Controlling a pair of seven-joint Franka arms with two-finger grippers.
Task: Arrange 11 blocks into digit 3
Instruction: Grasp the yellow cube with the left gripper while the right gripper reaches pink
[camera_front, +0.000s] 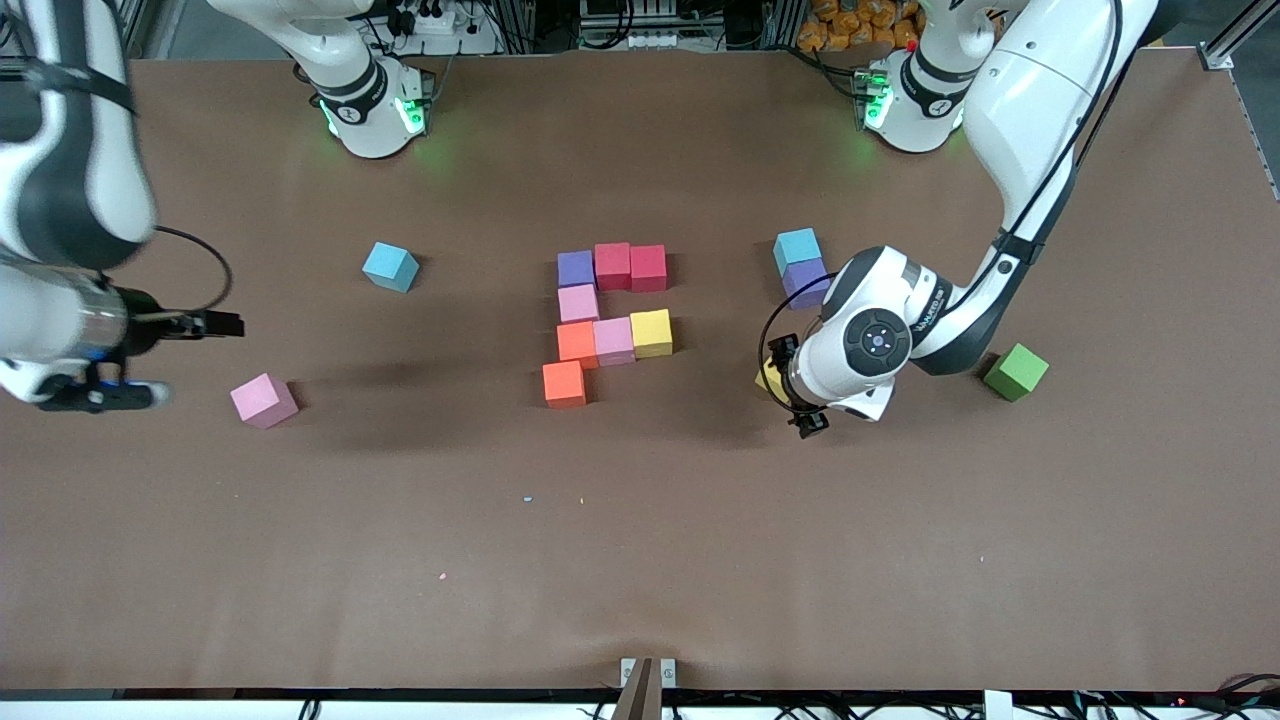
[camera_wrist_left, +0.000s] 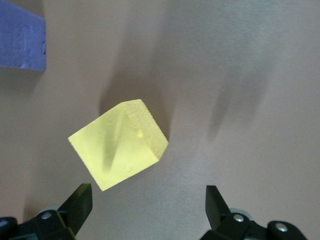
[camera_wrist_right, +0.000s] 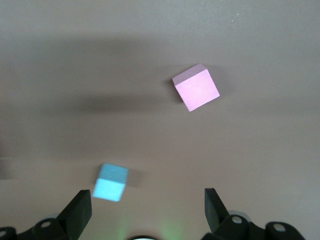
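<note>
Matte yellow block (camera_wrist_left: 120, 145) lies skewed on the brown desk (camera_front: 900, 560) — left gripper (camera_wrist_left: 149, 202) open above it; right gripper (camera_wrist_right: 148, 205) open too.

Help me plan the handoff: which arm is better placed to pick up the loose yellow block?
Left. The left gripper hangs right over the yellow block, fingers open. The right gripper is moving at its own table end, with a pink and a light-blue cube in view.

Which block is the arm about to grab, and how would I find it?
Follow the left arm to the left gripper, which hangs open over the table toward that arm's end. Right under it lies the loose yellow cube, apart from the cluster. It is the only yellow one sitting alone, near a purple cube.
</note>
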